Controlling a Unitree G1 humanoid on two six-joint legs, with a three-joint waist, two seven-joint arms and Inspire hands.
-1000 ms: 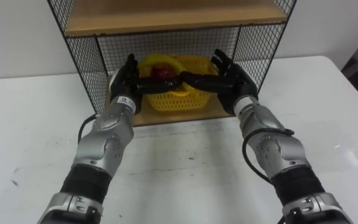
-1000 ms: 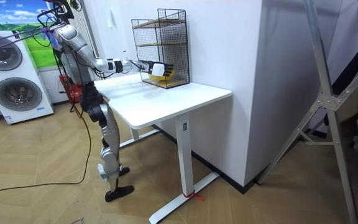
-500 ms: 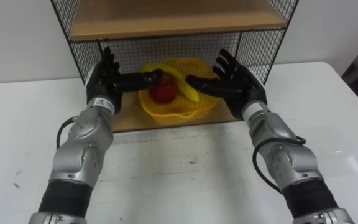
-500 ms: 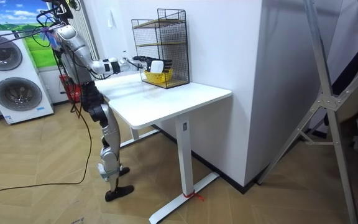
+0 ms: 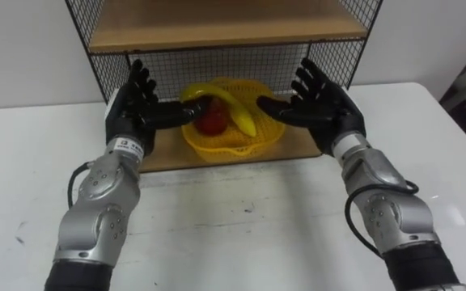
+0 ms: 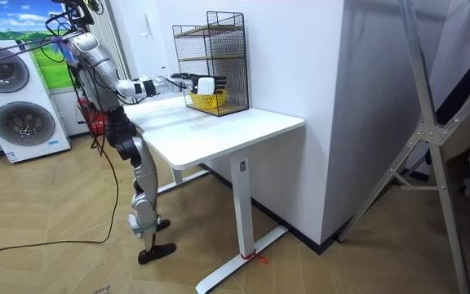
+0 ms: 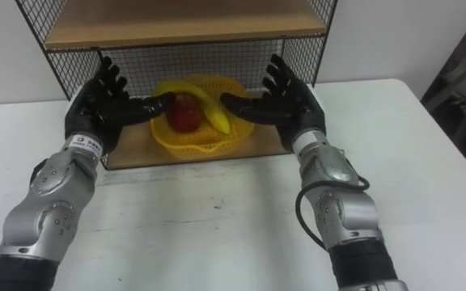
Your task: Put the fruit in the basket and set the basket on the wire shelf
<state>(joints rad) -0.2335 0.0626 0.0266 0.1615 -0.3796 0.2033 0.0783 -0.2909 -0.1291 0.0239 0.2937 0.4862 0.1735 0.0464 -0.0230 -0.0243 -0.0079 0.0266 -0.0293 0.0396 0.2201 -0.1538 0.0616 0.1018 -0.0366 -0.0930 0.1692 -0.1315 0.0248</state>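
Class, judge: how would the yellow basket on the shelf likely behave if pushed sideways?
The basket looks like thin openwork plastic, so probably light and flexible. On the smooth wooden board it would likely slide. The banana lies loose on top and may shift.

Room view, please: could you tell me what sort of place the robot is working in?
Probably a home laundry or utility room: washing machines at the room view's left, a white table bearing a wire shelf, and a wood floor.
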